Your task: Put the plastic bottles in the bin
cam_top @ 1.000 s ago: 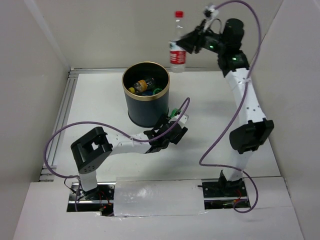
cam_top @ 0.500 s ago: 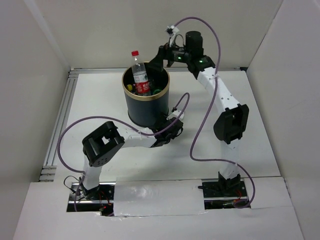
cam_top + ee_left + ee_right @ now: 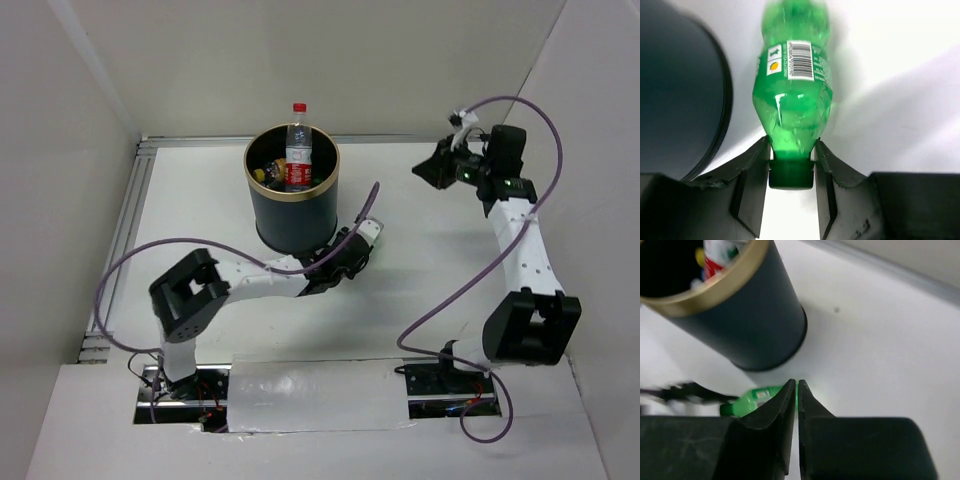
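Observation:
A green plastic bottle [image 3: 792,95] lies on the white table just right of the bin [image 3: 680,95], cap toward my left gripper [image 3: 791,145]. The jaws press both sides of its green cap and neck, so the gripper is shut on it. From above, the left gripper [image 3: 352,248] sits low at the foot of the navy, gold-rimmed bin [image 3: 290,220]. A red-capped clear bottle with a red-white label [image 3: 298,155] stands upright inside the bin among other bottles. My right gripper [image 3: 425,170] hovers to the bin's right, shut and empty. Its wrist view shows the fingers [image 3: 796,384] together above the green bottle [image 3: 752,399].
White walls enclose the table on the left, back and right. A metal rail [image 3: 125,230] runs along the left edge. Purple cables loop from both arms over the table surface.
The right arm carried the red-white bottle over the bin, let it go inside, then swung back right and shut. The left gripper closed on the green bottle's cap.

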Controlling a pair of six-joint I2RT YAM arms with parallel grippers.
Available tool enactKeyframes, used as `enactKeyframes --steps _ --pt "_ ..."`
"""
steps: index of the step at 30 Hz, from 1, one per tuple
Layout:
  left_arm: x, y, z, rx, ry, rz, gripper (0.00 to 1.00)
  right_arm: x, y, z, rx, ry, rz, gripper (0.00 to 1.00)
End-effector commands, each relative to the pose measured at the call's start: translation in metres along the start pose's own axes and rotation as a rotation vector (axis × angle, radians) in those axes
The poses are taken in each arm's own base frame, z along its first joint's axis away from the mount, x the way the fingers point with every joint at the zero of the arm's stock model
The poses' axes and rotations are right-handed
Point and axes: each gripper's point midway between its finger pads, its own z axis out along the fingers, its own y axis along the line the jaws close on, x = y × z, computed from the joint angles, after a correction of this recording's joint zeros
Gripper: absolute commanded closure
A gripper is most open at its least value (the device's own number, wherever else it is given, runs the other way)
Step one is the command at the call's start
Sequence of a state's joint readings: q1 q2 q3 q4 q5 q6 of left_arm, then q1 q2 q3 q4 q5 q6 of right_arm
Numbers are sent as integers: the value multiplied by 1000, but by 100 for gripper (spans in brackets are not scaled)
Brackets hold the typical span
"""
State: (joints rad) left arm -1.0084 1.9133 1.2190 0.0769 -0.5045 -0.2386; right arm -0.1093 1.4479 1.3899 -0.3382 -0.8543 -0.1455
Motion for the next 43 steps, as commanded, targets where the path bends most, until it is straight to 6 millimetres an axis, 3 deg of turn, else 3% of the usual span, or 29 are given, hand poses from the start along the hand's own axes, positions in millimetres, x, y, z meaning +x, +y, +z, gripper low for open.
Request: enactKeyframes --steps 1,2,4,5,8,9,12,13,17,19,20,24,29,33,35,38,39,40,42,43 --pt "-126 -6 -85 168 -328 -125 100 58 -9 -28 42 94 -26 90" --pt "-147 -1 -103 177 -384 -151 100 69 -10 -33 54 109 -13 87" --pt "-181 11 -133 185 -472 -183 100 82 -8 -45 68 110 -18 63" --pt "-207 29 -158 166 -544 -211 100 101 -11 -50 83 130 22 47" --pt "-234 80 -178 34 -624 -264 100 122 -8 -61 97 141 48 28" --pt "-233 95 -179 -3 -622 -274 100 125 -6 -61 96 144 38 16" --pt "-223 149 -168 -148 -584 -303 100 129 -3 -65 93 145 28 1" --pt "-217 168 -162 -186 -558 -295 100 129 -3 -65 93 145 28 0" --pt "-198 193 -148 -236 -504 -280 100 129 -1 -67 92 145 17 0" --pt "-188 207 -141 -248 -478 -289 83 128 -3 -68 90 140 12 0" --pt "-184 214 -139 -258 -464 -290 51 130 -1 -69 87 148 14 0" --pt "-193 218 -153 -257 -503 -303 1 129 0 -70 86 148 3 0" --pt "-226 225 -193 -253 -606 -306 0 132 1 -74 105 158 -6 0" --pt "-253 205 -246 -163 -725 -283 0 139 -5 -82 180 183 10 0" --pt "-257 174 -274 3 -775 -234 0 130 -17 -88 287 153 19 0" --pt "-218 132 -268 198 -713 -153 0 128 -38 -105 480 153 70 0" --pt "-207 126 -276 250 -712 -180 0 129 -49 -112 567 156 92 0" --pt "-172 113 -255 273 -631 -188 0 126 -52 -117 601 152 82 0" --pt "-139 104 -243 297 -564 -230 0 118 -54 -125 653 131 64 0" --pt "-130 103 -248 305 -570 -285 0 125 -57 -129 686 129 76 0"
